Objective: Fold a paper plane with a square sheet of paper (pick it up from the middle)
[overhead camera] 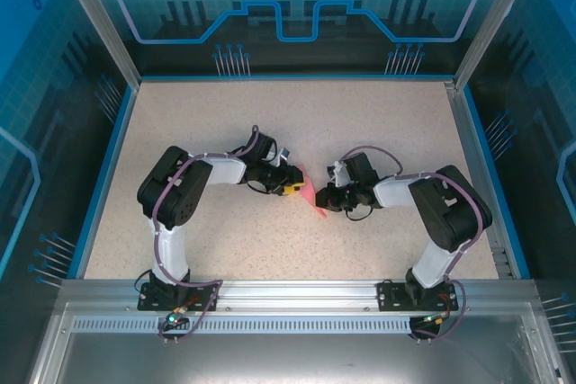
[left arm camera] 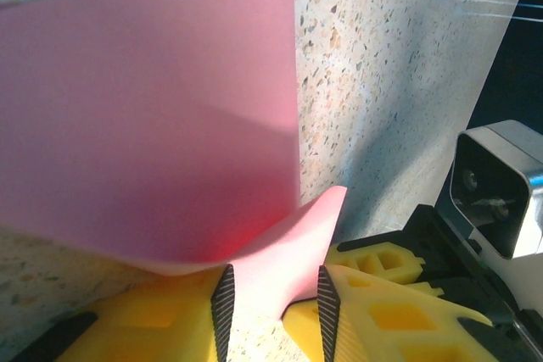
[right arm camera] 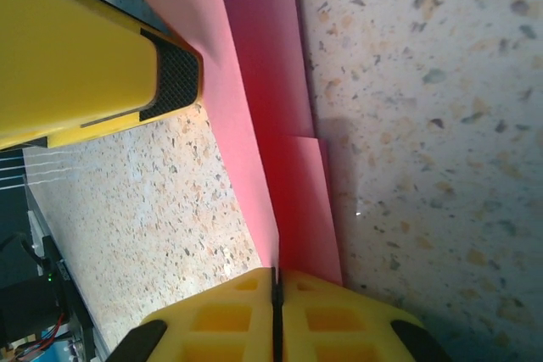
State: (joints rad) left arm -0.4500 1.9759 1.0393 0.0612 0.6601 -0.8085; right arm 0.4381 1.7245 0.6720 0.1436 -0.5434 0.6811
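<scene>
The pink-red sheet of paper point(overhead camera: 311, 195) lies partly folded on the speckled table between both grippers. In the left wrist view the sheet point(left arm camera: 153, 108) spreads ahead, and one corner curls up between the jaws of my left gripper point(left arm camera: 273, 286), which stands open around that flap without pinching it. In the right wrist view, a raised fold of the paper point(right arm camera: 254, 125) runs straight into my right gripper point(right arm camera: 274, 281), which is shut on its edge. The left gripper's yellow finger point(right arm camera: 85, 65) touches the sheet from the far side. The two grippers point(overhead camera: 292, 188) point(overhead camera: 326, 200) nearly meet.
The speckled tabletop point(overhead camera: 297, 123) spreads out on all sides of the paper, framed by a blue rim and clear enclosure walls. The right arm's camera housing point(left arm camera: 501, 192) sits close to the left gripper's right side.
</scene>
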